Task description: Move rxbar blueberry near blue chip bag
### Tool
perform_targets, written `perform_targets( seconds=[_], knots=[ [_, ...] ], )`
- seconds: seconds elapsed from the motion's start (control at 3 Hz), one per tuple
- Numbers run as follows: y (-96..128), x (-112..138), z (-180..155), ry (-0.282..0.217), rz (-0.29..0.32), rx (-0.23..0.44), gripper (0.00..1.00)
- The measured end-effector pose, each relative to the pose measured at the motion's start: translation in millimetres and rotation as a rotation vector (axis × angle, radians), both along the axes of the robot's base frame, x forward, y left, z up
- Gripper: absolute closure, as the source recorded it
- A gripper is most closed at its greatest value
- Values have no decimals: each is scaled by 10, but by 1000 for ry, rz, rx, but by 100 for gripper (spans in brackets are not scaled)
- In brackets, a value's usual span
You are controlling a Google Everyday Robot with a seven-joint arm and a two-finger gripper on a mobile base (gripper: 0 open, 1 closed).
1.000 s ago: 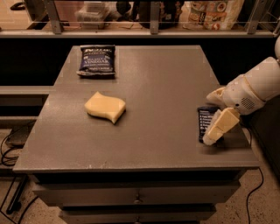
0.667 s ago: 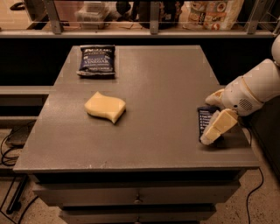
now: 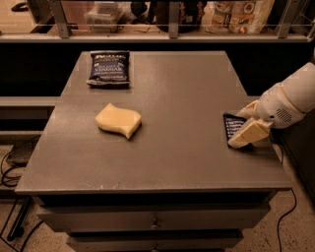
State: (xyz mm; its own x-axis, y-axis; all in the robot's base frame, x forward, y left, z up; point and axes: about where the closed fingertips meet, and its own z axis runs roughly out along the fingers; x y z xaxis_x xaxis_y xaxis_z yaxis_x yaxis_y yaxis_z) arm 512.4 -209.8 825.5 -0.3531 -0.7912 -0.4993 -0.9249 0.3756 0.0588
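Observation:
The rxbar blueberry (image 3: pixel 230 127) is a slim navy wrapper with white text near the table's right edge. My gripper (image 3: pixel 238 129) reaches in from the right and is closing on it, one cream finger (image 3: pixel 247 134) lying across its right side and hiding that part. The bar's left end sticks out toward the table's middle, low over the table top. The blue chip bag (image 3: pixel 109 68), dark blue with "VINEGAR" lettering, lies flat at the table's far left, well away from the bar and the gripper.
A yellow sponge (image 3: pixel 118 119) lies left of centre on the grey table (image 3: pixel 162 162). A shelf rail with packages (image 3: pixel 241 15) runs behind the table. Drawers sit below the front edge; cables lie on the floor at left.
The gripper's fingers have drawn closer together on the bar. The bar has shifted slightly up and away from the front edge. Sponge and chip bag have not moved.

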Motion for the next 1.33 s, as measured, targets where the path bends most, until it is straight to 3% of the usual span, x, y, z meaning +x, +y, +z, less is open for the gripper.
perform_targets(
  seconds=[0.33, 0.67, 1.0, 1.33],
  knots=[
    [-1, 1, 32, 0, 0, 0, 87],
    [-114, 149, 232, -50, -10, -5, 100],
    [-214, 446, 532, -120, -17, -1, 100],
    [-176, 783, 804, -189, -17, 40, 100]
  ],
)
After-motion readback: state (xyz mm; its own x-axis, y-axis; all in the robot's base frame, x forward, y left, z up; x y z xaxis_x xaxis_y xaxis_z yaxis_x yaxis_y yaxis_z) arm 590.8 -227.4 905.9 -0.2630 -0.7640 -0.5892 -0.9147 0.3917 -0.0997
